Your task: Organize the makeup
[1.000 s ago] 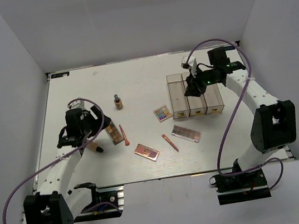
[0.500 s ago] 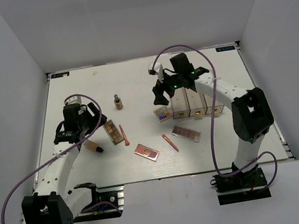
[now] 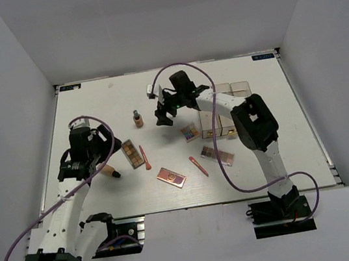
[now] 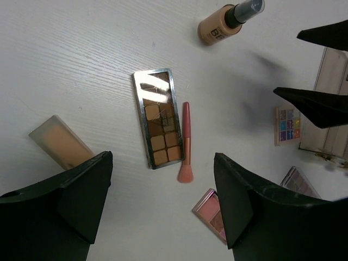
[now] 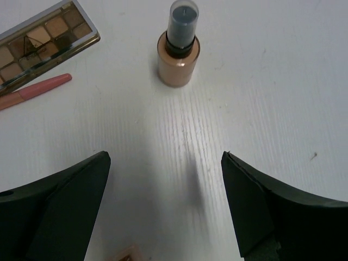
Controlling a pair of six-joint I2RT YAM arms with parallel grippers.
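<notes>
Right wrist view: right fingers (image 5: 54,212) spread wide, brown bottle (image 5: 178,51) upright ahead between them, untouched. Left fingers (image 4: 60,212), also apart, frame the brown palette (image 4: 157,117).

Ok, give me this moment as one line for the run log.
left gripper: open, empty, above brown palette | right gripper: open, empty, near brown bottle | brown bottle: upright, untouched
</notes>
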